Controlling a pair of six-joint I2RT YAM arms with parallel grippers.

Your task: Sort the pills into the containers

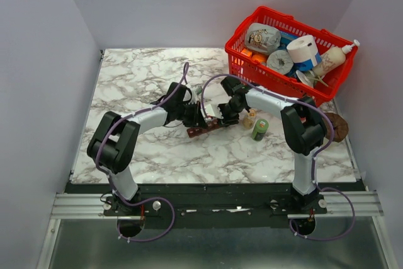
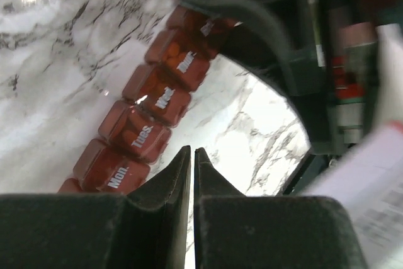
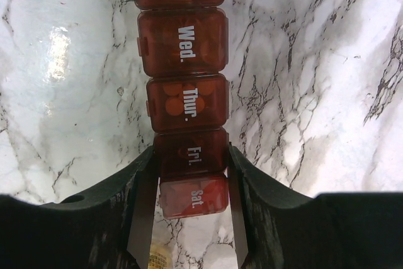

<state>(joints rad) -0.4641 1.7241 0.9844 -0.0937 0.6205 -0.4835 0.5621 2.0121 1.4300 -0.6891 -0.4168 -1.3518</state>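
Note:
The reddish-brown pill-organiser strip lies on the marble table between both arms. Its cells carry day labels from Mon. to Sat. and hold round orange pills that show through the lids. My right gripper grips the strip, with one finger on each side of the Fri. cell. My left gripper is shut and empty, just to the right of the Tues. cell of the strip. In the top view the left gripper and right gripper nearly meet over the strip.
A red wire basket full of household items stands at the back right. A small amber bottle and a green-capped bottle stand just right of the right gripper. A brown round object lies at the table's right edge.

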